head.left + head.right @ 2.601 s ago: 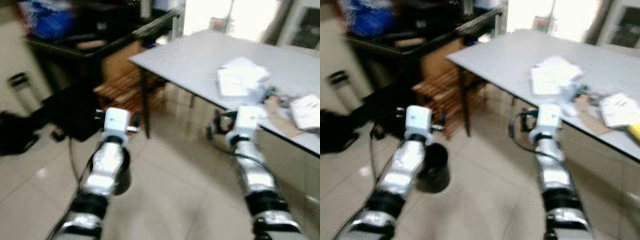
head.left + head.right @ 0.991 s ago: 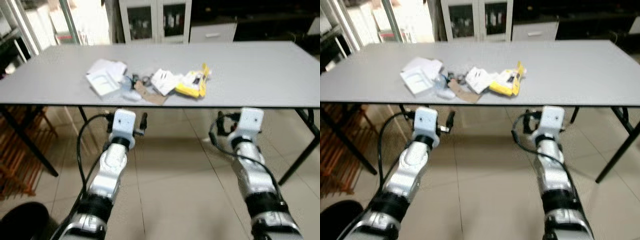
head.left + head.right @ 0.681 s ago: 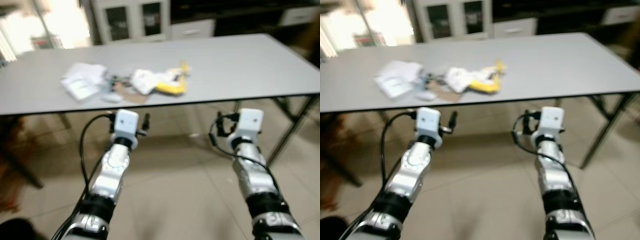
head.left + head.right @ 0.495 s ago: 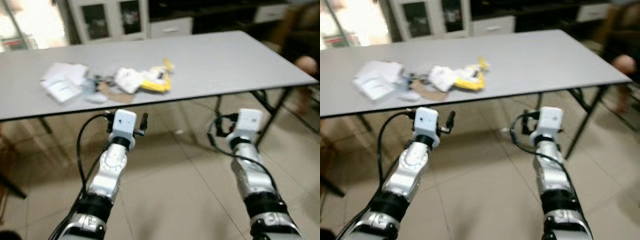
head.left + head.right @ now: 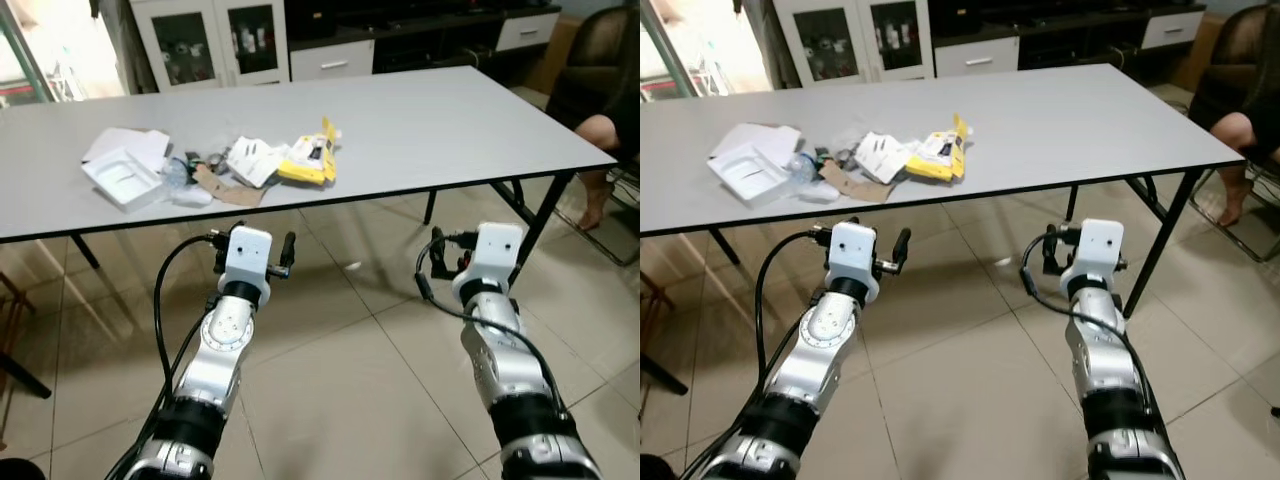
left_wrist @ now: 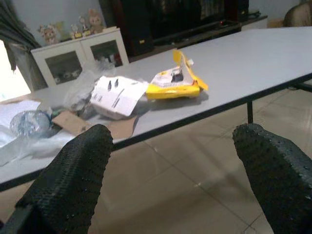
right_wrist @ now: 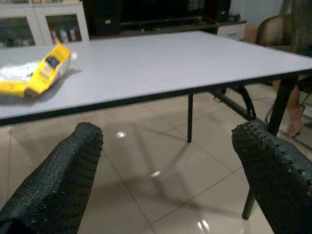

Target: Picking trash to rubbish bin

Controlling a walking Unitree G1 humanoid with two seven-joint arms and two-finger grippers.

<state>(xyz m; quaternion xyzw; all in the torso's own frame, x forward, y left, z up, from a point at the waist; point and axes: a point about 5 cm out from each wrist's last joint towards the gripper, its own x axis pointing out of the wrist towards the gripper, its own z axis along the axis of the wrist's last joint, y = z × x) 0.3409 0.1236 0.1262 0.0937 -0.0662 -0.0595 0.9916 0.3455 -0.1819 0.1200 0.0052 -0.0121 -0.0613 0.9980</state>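
The left gripper [image 6: 170, 175] is held out in front of the robot, above the tiled floor [image 5: 340, 380]. Its two black fingers [image 6: 73, 180] are spread wide apart and hold nothing. The right gripper [image 7: 165, 170] is held out the same way beside it, and its fingers [image 7: 273, 170] are spread wide too, with nothing between them.

Both grippers sit just in front of the near edge of a long grey table [image 5: 450, 120], a little higher than the table top.

The trash lies in a small pile on the table. From the left gripper it is at about 11 o'clock, well apart from the fingers. From the right gripper it is farther off, at about 10 o'clock.

In the pile, a yellow packet [image 5: 308, 160] lies on the right. Next to it is a white crumpled wrapper [image 5: 252, 160]. Then comes a brown bit of cardboard [image 5: 225, 188], a clear plastic bottle [image 5: 178, 172] and a white box [image 5: 122, 176] on the left end.

Behind the table stands a white cabinet [image 5: 210, 40] with glass doors. A person's leg [image 5: 595, 165] shows at 2 o'clock, past the table's corner.
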